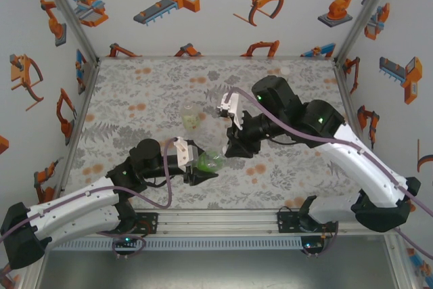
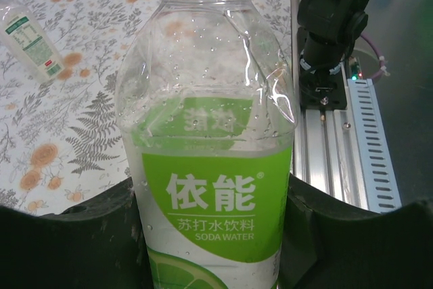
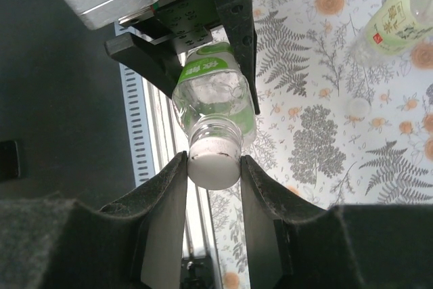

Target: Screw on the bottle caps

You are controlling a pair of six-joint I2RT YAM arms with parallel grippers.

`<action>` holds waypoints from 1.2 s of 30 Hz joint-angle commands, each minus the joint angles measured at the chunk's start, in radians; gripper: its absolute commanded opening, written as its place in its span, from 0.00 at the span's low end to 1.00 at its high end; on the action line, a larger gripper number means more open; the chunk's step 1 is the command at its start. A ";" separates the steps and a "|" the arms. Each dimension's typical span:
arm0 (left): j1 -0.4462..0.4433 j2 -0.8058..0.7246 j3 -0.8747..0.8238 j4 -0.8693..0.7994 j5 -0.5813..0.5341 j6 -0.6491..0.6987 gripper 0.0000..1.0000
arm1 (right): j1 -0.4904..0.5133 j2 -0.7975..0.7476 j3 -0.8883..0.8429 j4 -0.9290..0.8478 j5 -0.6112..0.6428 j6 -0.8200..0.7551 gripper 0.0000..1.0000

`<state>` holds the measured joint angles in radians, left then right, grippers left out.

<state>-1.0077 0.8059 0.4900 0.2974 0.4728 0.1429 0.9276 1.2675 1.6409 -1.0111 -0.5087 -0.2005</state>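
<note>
From above, the 2 arms meet over the middle of the floral surface (image 1: 135, 93). The left claw (image 1: 201, 167) is clamped on the green-labelled bottle (image 1: 211, 161), which is held off the mat and tipped toward the right claw (image 1: 235, 141). From up here the neck is hidden behind black fingers, so I cannot see what the right claw has hold of.

The right wrist view settles it. The right claw (image 3: 214, 170) is pinching the white cap (image 3: 214, 157), with 1 pad touching each side. The cap sits on the mouth of the green-labelled bottle (image 3: 213, 93), and behind it the left claw (image 3: 196, 45) grips the label band. This view also shows a loose cap (image 3: 356, 106) lying on the mat and a yellowish bottle (image 3: 399, 18) at the top right corner.

The left wrist view gives the label itself, white Chinese characters over "SODA WATER" on the green-labelled bottle (image 2: 210, 167), with droplets inside the clear shoulder. The left claw (image 2: 210, 248) presses on the bottle from both sides. A white-labelled bottle (image 2: 27, 38) stands upright on the mat at the upper left; I cannot tell if it is the yellowish bottle (image 1: 191, 118) seen from above.
</note>
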 commanded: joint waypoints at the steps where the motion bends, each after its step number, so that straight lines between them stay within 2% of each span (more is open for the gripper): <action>1: -0.002 -0.002 0.055 0.060 0.069 -0.003 0.00 | 0.015 -0.024 -0.032 0.056 -0.052 -0.055 0.15; 7: -0.002 0.016 0.095 0.010 0.187 0.013 0.00 | 0.015 -0.026 -0.048 0.040 -0.112 -0.125 0.13; 11: -0.002 0.030 0.117 -0.023 0.222 0.018 0.00 | 0.015 -0.026 -0.039 -0.001 -0.153 -0.204 0.12; 20: -0.003 0.032 0.122 -0.013 0.231 0.012 0.00 | 0.016 -0.025 -0.044 -0.046 -0.186 -0.330 0.10; 36: -0.002 0.073 0.143 -0.014 0.219 -0.031 0.00 | 0.068 -0.010 -0.053 -0.069 -0.121 -0.429 0.04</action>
<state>-1.0035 0.8780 0.5613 0.1913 0.6781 0.1387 0.9695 1.2320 1.6093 -1.0985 -0.6109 -0.5835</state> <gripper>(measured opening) 0.515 0.350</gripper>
